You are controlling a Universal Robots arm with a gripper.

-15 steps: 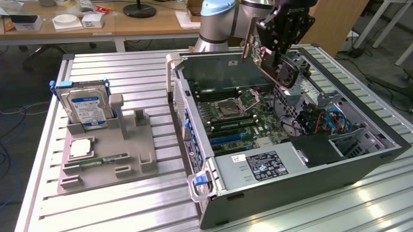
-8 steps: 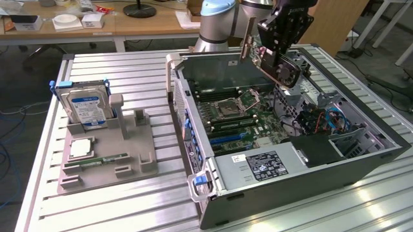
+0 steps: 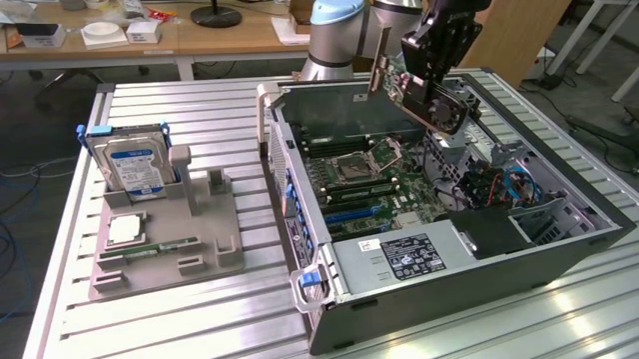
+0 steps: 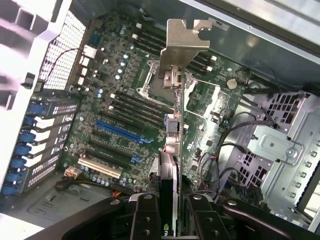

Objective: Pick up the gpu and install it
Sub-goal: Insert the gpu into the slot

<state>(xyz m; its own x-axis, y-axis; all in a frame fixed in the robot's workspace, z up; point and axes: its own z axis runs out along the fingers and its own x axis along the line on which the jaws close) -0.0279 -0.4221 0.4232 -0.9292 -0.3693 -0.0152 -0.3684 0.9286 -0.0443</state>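
The jaws are closed to a narrow setting on the gpu, gripped by both faces near its middle. The card is held clear in the air above the far part of the open computer case, over the motherboard and touching nothing else. In the exterior view it is tilted, with the bracket end towards the exterior view's left.

Risks are judged as follows. The grip is taken near the middle alone, so a slip or twist in the jaws is possible if the bracket catches the case's rear wall. Because the card is tilted, its contact edge may meet the blue expansion slot at an angle and jam or scrape the board. The slot itself is narrow, so a small sideways error would put the edge on neighbouring components. Loose cables lie near on the exterior view's right.

The gpu is a thin card, seen edge-on in the wrist view, with a bright metal bracket bent over at its tip. A dark round cooler is noted on one face.

On the slatted worktop, a grey holder carrying a hard drive stands well apart.
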